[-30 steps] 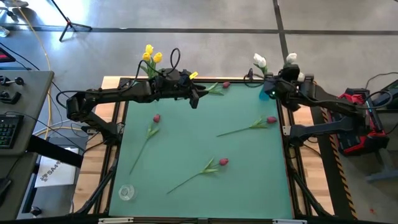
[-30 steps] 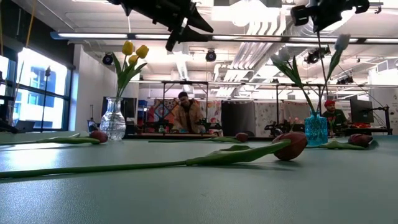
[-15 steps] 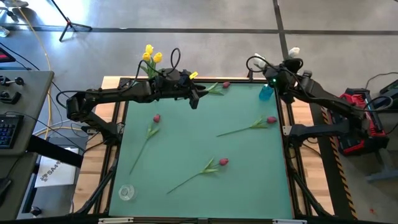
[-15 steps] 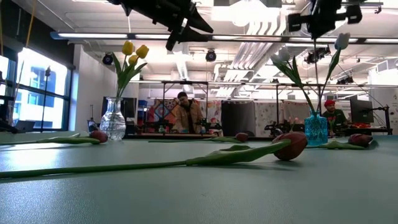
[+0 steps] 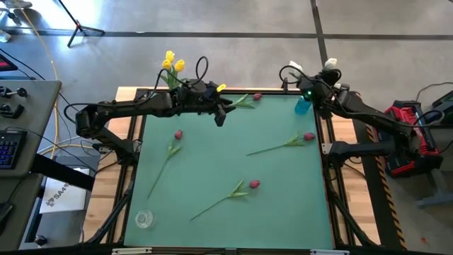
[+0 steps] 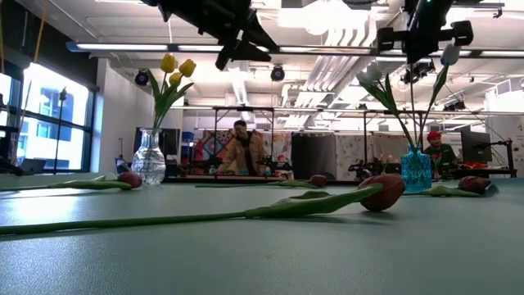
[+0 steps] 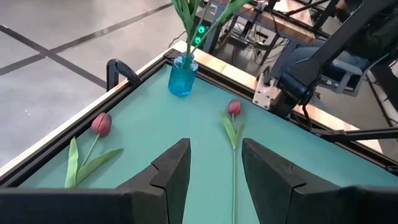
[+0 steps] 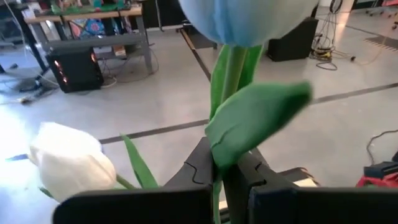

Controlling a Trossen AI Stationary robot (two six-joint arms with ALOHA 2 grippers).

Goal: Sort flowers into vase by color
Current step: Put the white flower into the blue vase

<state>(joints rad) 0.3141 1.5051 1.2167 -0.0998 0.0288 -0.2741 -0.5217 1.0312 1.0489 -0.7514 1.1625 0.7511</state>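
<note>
Clear vase: stood at the far left corner of the desk, three yellow tulips already gathered in it.

Left pincer: held high over the far left part of the desk with its fingers parted and nothing between them, as the left wrist view shows; it has stayed there over the last second.

Red tulips: four are left lying on the desk, one at the left, one near the front, one at the far edge and one at the right; none is sorted yet.

Blue vase: stood at the far right corner, with white tulips rising from it.

Right pincer: clamped on the stem of a white tulip, directly above the blue vase.

Change: a second ago the right arm was a little higher over the vase; it has since come down, so the white tulip is judged to be at the point of insertion.

Views compared: only the right wrist view shows the stem pinched between the fingers; only the low view shows the tulip hanging upright in line with the blue vase; the small empty glass at the front left corner is seen from above alone.
</note>
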